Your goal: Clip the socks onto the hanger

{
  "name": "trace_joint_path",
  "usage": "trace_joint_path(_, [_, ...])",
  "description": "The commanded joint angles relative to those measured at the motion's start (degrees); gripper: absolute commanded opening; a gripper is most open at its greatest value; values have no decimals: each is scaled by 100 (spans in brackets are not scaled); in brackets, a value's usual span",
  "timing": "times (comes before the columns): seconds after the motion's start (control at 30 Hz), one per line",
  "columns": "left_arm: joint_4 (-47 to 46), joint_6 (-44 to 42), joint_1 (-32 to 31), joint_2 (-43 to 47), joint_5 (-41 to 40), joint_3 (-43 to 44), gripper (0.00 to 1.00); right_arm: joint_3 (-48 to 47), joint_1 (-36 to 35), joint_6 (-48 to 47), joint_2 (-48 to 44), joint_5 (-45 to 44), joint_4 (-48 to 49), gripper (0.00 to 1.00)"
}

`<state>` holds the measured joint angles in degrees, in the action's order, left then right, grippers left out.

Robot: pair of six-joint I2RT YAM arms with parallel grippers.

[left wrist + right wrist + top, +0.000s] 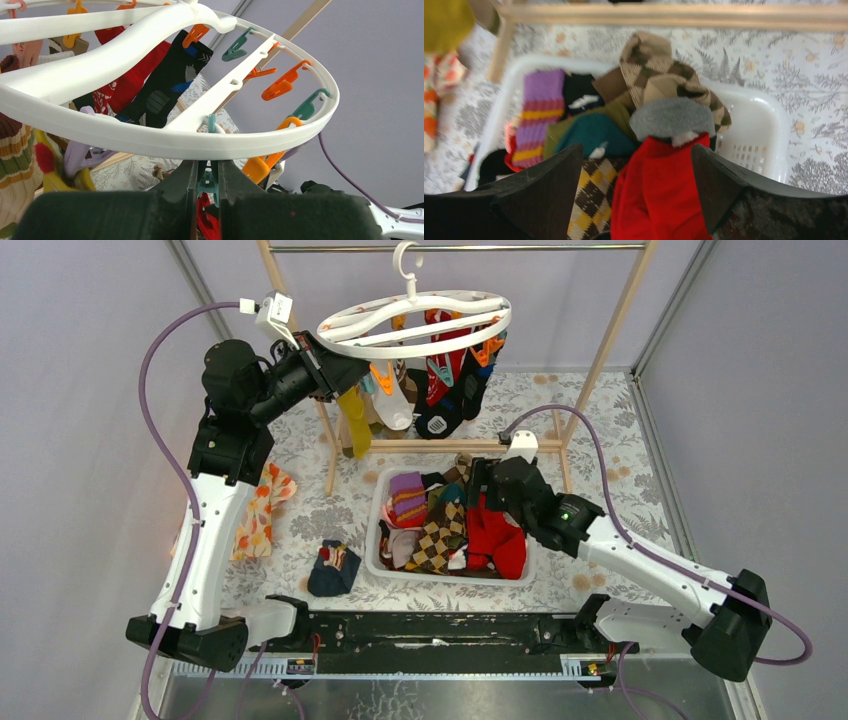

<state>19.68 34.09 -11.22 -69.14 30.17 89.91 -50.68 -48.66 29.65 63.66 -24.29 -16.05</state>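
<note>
Your right gripper (636, 152) hung wide open over the white basket (769, 120), with a red sock (659, 195) between its fingers. Your left gripper (207, 167) was squeezed shut on a teal clip (206, 185) under the hanger (150, 142), up on the rack (520, 248). Closing too low could have grabbed two socks (440, 530) at once, and pulling the clip could have swung the hanger.

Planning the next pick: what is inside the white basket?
On top in the white basket lie a red sock, a purple striped sock, a brown argyle sock and a teal sock. Whatever lies under them is covered.
</note>
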Motion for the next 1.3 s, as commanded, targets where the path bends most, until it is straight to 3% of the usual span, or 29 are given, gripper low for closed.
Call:
trace_joint_path(0.0, [-100, -131, -29, 105, 21, -47, 0, 101, 41, 118, 95, 204, -324, 77])
trace_joint_path(0.3, [-71, -199, -29, 148, 22, -67, 0, 377, 46, 81, 349, 240, -323, 63])
trace_joint_path(0.4, [-62, -208, -29, 142, 15, -73, 0, 375, 42, 47, 384, 156, -281, 47])
trace_joint_path(0.53, [-57, -233, -29, 144, 3, -88, 0, 249, 37, -111, 260, 76, -234, 15])
trace_joint_path(0.63, [-45, -244, -29, 144, 7, -82, 0, -52, 41, -245, 88, 80, -378, 0])
trace_joint_path(1.0, [-46, -218, -29, 162, 7, -56, 0, -1562, 42, -523, -365, 1025, -772, 0])
trace_joint_path(1.13, [-39, -203, -29, 165, 9, -20, 0, -1780, 41, -364, -400, 1641, -373, 0])
trace_joint_path(1.27, [-11, -201, -29, 171, 4, 32, 0, -1834, 41, -1, -277, 2837, 247, 0])
